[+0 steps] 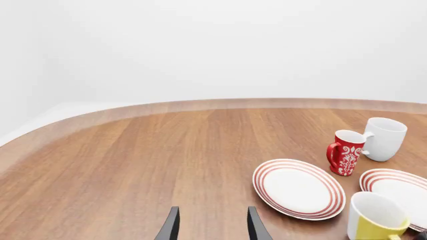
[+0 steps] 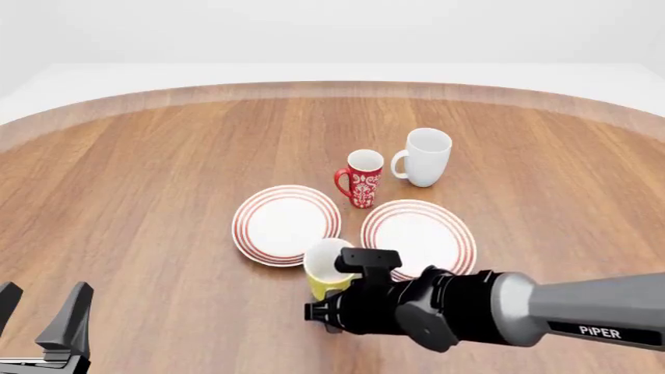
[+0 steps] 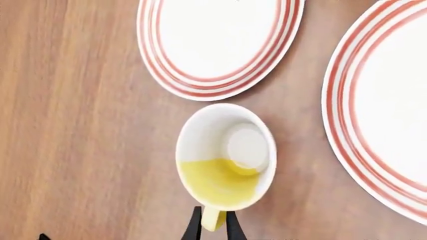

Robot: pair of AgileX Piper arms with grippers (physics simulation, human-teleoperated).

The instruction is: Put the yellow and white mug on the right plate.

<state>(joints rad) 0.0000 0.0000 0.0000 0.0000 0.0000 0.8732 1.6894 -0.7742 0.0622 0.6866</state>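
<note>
Yellow and white mug stood between both plates; right gripper pinched its handle; left gripper hung open, well apart; right plate sat just beside.

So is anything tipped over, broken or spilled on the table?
No. The yellow and white mug, red patterned mug and white mug all stand upright, and both ringed plates lie flat and whole. Nothing is spilled. The right gripper has its fingers on either side of the yellow mug's handle.
</note>
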